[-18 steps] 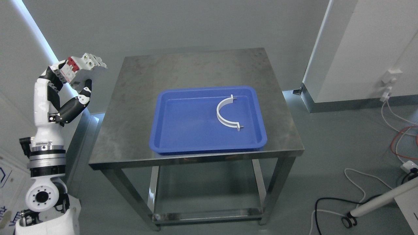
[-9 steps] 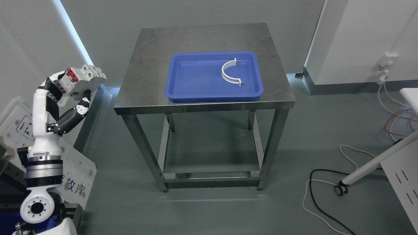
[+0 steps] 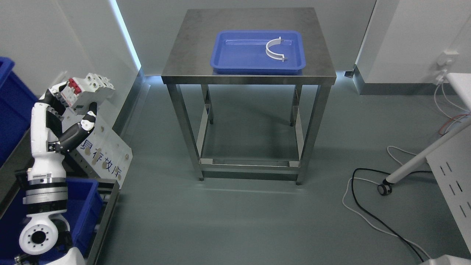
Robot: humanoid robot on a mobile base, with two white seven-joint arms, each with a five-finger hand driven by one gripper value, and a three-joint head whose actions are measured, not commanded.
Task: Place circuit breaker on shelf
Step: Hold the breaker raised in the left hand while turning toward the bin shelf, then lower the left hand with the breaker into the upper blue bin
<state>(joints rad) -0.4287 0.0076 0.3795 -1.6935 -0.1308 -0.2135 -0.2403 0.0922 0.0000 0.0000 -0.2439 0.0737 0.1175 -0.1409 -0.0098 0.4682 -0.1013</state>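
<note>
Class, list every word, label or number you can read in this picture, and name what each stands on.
"存放库": blue characters on the white perforated panel by the left hand; a character before them is partly hidden.
Circuit breaker: any print is too small to read.
Blue tray: no text.

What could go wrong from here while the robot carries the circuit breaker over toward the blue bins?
1. The left hand pinches the circuit breaker only near its lower end, most of the body sticking out above the fingers, so a jolt might tip it loose.
2. The blue bins and a white signboard crowd the raised arm, so a swing could clip them.
3. Loose cables lie on the floor at right, a snag risk if the base heads there.
</note>
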